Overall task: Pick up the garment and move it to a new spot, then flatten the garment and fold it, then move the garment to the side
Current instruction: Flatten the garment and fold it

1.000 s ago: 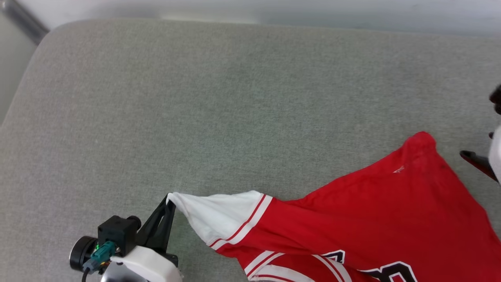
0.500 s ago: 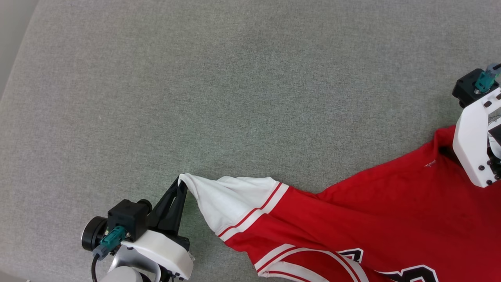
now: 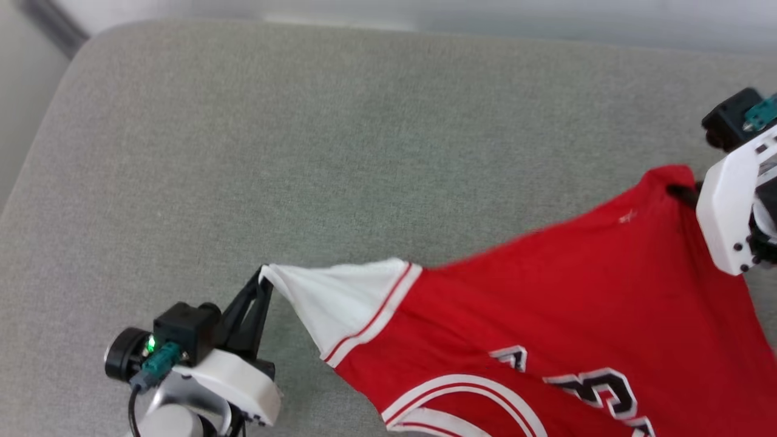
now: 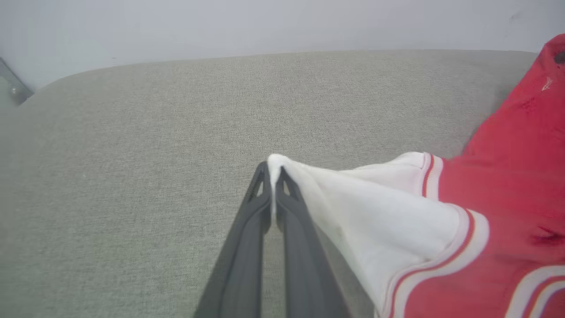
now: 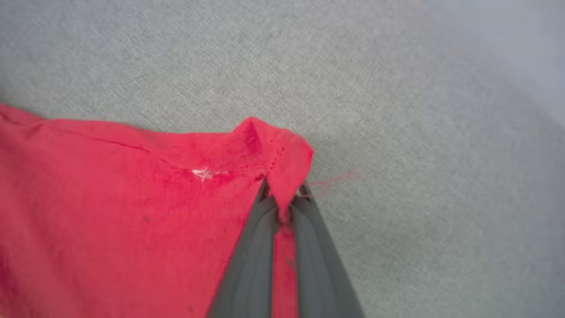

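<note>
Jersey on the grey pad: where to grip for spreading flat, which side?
Grip the garment at its two pointed ends: the white sleeve tip from the robot's left, the red corner from its right. Both taper into thin folds that fit narrow jaws, and they lie at opposite ends, so pulling apart should tension the cloth. The left gripper and right gripper are shut on those points.
</note>
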Available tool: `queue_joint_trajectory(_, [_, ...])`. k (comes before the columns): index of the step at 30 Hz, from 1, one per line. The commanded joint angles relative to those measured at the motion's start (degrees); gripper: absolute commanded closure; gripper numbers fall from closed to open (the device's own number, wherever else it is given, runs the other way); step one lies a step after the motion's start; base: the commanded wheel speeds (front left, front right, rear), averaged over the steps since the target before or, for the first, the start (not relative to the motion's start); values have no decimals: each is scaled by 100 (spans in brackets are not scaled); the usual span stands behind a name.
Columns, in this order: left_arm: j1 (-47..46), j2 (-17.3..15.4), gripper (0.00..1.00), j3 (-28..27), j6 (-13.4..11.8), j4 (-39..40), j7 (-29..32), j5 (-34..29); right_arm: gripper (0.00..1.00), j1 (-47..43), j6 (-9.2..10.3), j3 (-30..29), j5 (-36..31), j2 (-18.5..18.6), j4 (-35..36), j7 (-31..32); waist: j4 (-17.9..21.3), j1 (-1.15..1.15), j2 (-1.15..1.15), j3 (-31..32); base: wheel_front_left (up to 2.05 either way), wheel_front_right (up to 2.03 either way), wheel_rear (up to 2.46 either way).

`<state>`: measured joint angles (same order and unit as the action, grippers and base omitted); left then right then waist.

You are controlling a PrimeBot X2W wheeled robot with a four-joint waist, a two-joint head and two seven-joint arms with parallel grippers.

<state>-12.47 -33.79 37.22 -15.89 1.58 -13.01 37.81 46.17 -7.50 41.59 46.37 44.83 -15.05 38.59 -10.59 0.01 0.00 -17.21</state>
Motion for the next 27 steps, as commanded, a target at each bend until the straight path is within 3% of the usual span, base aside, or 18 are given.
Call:
queue_joint_trajectory(1, [-217, -77, 100, -54, 2, 42, 37, -56, 100, 102, 2, -11, 37, 93, 76, -181, 170, -1, 0, 289, 0, 0, 0])
queue_joint_trajectory(9, [-1383, -298, 100, -257, 188, 228, 356, -302, 100, 471, 3, -377, 10, 210, 398, -844, 456, -1, 0, 469, 0, 0, 0])
queue_joint_trajectory(17, [-3259, -454, 100, -520, 612, 127, 846, -568, 100, 1323, 2, -994, -562, -160, 467, -1186, 687, -1, 0, 76, 0, 0, 0])
queue_joint_trajectory(27, [-5673, -323, 100, -666, 1181, -381, 1297, -867, 100, 2886, 2, -1555, -1438, -835, 81, -1158, 770, -1, 0, -698, 0, 0, 0])
